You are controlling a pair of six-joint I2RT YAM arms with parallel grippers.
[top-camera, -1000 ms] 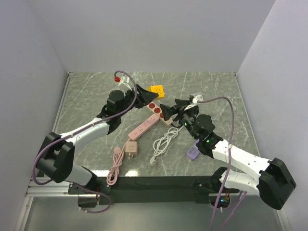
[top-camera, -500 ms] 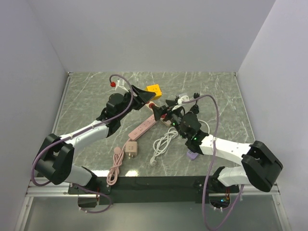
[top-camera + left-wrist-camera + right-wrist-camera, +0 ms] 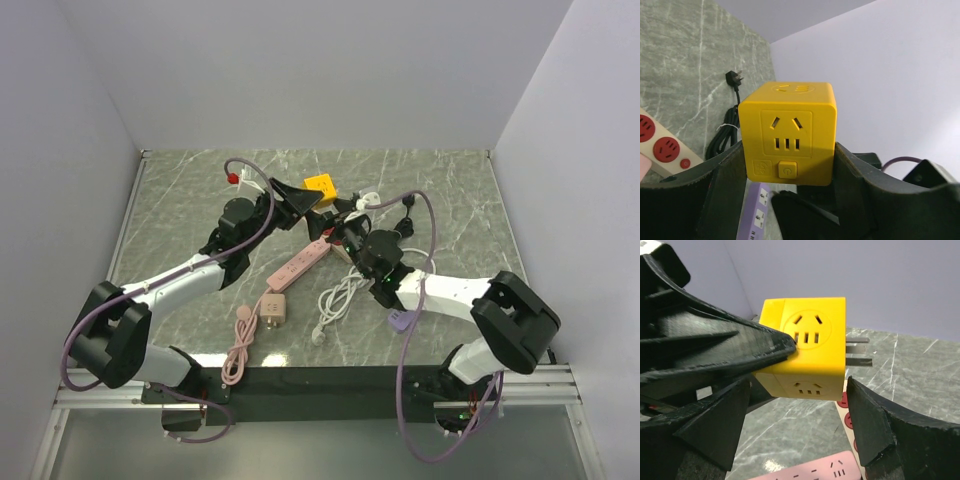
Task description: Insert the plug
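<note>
Yellow plug [image 3: 786,132] clamped in left gripper [image 3: 790,162] (held aloft); right gripper [image 3: 797,386] gapes around it.

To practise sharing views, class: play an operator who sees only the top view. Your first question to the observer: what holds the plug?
Observer: The left wrist view shows the left gripper clamped on two opposite sides of the plug, with a socket face toward that camera.
Operator: Where do its prongs point?
Observer: In the right wrist view the prongs stick out sideways, and neither gripper touches them.
Operator: And the right gripper?
Observer: The right gripper is open, with one finger close on each side of the plug. I cannot tell whether they touch it.
</note>
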